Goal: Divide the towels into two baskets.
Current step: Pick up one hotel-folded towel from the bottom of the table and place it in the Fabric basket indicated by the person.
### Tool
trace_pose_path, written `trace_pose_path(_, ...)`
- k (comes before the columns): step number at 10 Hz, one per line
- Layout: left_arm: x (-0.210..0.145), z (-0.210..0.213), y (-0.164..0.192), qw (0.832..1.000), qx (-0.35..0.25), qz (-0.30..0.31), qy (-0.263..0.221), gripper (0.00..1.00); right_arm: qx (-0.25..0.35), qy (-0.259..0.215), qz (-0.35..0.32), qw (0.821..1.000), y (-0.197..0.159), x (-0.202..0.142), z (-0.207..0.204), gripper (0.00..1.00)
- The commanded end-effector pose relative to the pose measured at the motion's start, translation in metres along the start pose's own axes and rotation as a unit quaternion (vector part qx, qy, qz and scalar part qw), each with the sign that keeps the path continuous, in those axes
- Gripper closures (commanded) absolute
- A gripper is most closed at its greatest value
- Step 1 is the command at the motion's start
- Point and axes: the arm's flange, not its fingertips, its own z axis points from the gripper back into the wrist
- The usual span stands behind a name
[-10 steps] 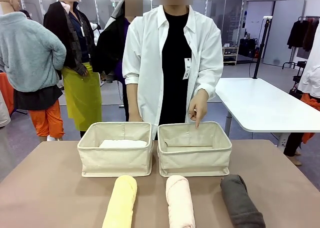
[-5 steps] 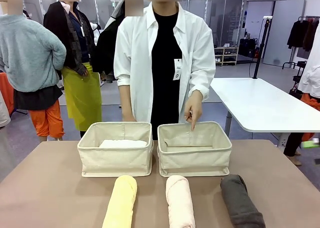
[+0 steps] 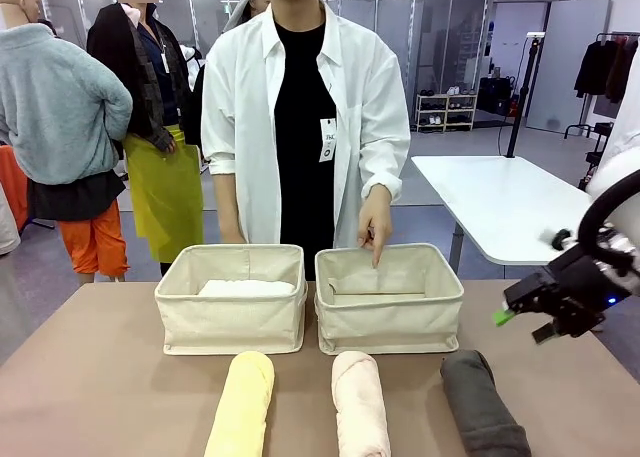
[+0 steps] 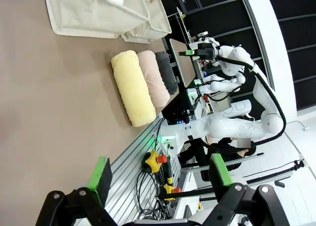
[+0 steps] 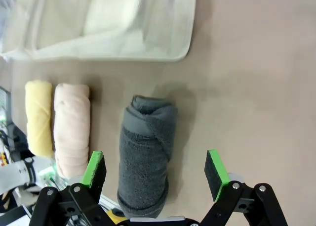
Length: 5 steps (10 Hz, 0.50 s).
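Two cream canvas baskets stand side by side. The left basket (image 3: 230, 317) holds a white towel (image 3: 245, 288); a person's finger (image 3: 375, 239) points down into the right basket (image 3: 390, 317). In front of them lie three rolled towels: yellow (image 3: 243, 402), pink (image 3: 360, 402) and dark grey (image 3: 482, 402). My right gripper (image 3: 522, 325) hovers open above the table to the right of the right basket. From its wrist, the right gripper (image 5: 155, 169) looks down on the grey towel (image 5: 146, 154), with pink (image 5: 71, 129) and yellow (image 5: 38, 117) beside it. My left gripper (image 4: 161, 173) is open and holds nothing.
The person in a white shirt stands at the far edge behind the baskets. In the left wrist view, a basket (image 4: 98, 13) and the yellow towel (image 4: 131, 87) lie far off across bare brown table. A white table (image 3: 510, 207) stands at the back right.
My right arm has come into the front view from the right. The person has shifted to the left, with the hand still pointing at the right basket. The towels have not moved.
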Motion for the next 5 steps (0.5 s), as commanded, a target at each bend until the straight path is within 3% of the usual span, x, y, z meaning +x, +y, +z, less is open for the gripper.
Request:
trace_pose_path(1,-0.005,0.000,-0.004,1.000,-0.004,-0.004,-0.001,0.00,-0.035,0.043,0.012,0.998,0.008,-0.020,-0.015,0.00)
trace_pose_path(5,-0.005,0.000,-0.004,1.000,-0.004,-0.004,-0.001,0.00,-0.062,0.063,0.020,0.996,0.031,-0.039,-0.044,0.00)
